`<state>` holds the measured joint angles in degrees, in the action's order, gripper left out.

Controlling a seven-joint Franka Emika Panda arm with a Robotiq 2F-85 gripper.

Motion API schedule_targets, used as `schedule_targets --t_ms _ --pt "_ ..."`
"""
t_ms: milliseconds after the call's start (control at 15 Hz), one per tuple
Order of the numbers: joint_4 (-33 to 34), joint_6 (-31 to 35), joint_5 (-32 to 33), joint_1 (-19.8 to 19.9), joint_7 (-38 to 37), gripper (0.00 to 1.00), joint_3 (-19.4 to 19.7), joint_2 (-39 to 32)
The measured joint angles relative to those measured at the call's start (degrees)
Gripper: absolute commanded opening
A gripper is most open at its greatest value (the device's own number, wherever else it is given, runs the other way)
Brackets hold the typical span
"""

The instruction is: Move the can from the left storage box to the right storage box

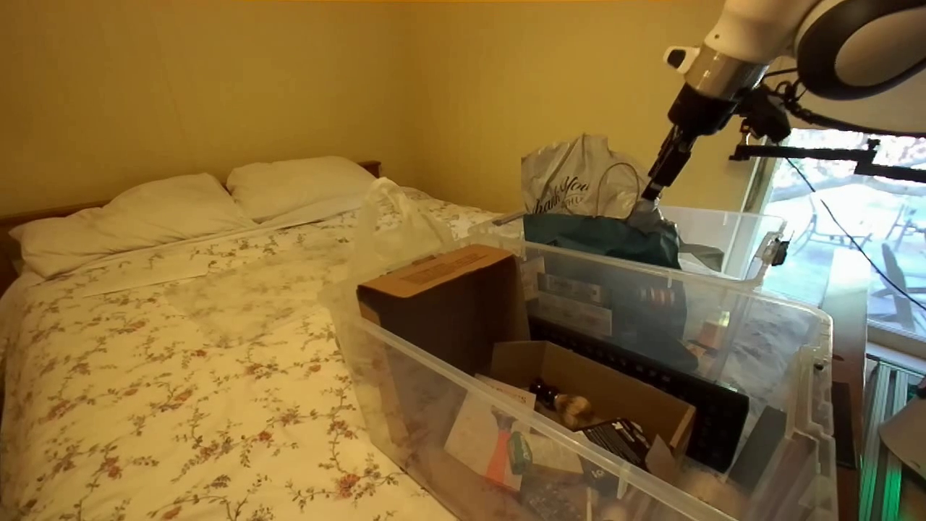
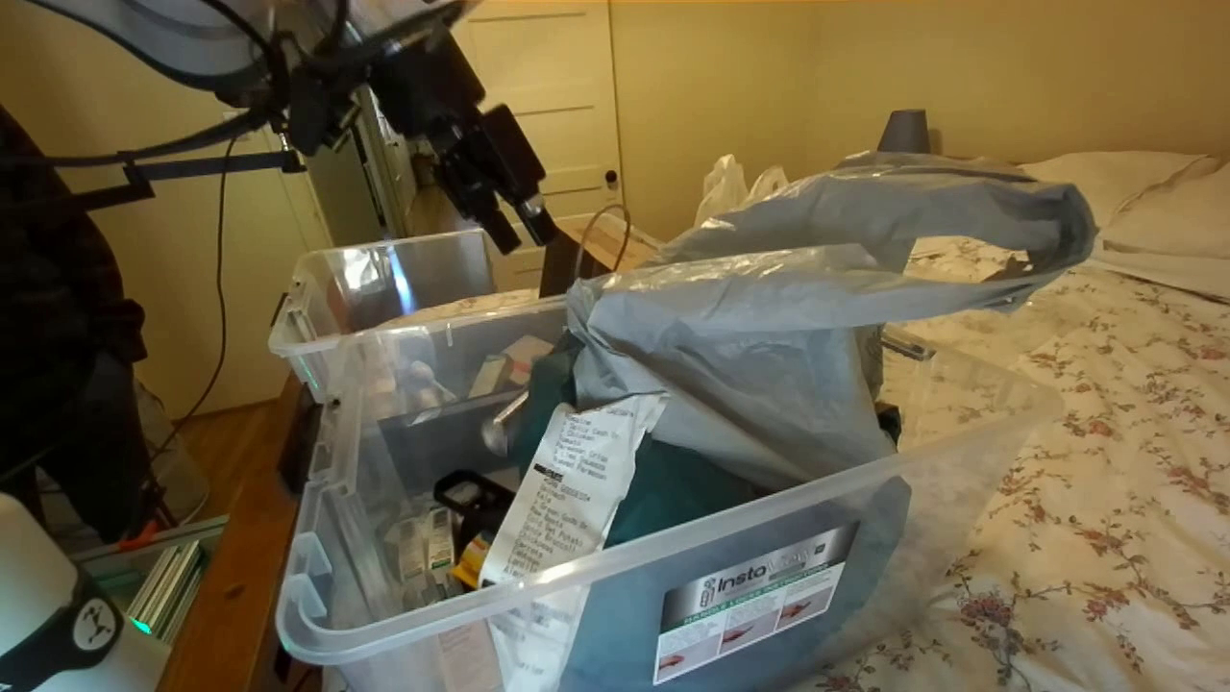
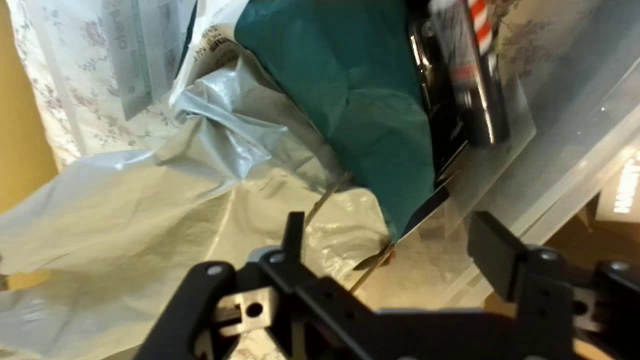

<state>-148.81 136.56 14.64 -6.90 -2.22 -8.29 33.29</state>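
My gripper is open and empty (image 1: 651,192) (image 2: 526,235) above the tubs; in the wrist view its fingers (image 3: 386,237) stand wide apart. The left storage box (image 1: 463,376) (image 2: 423,269), a colourless tub, holds cardboard boxes and loose items. The right storage box (image 1: 731,224) (image 2: 730,524) stands beside it and holds a big bag. A blurred can-like cylinder, grey and red with a black end (image 3: 470,75), lies tilted in the right storage box beside the bag. A silver cylinder there (image 2: 504,423) may be the same thing. I see no other clear can.
A grey plastic bag (image 1: 571,170) (image 2: 750,356) sticks up above the right box rim, around a green bag (image 3: 345,85) with a thin brown handle (image 3: 322,205). A tall cardboard box (image 1: 456,311) rises above the left box rim. The flowered bed (image 1: 217,391) lies alongside.
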Motion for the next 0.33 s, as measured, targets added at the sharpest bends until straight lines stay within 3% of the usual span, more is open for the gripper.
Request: schedule_targets --t_ms 333 --pt "-0.3 -3.3 -2.2 0.7 -6.6 1.00 -1.0 10.2"
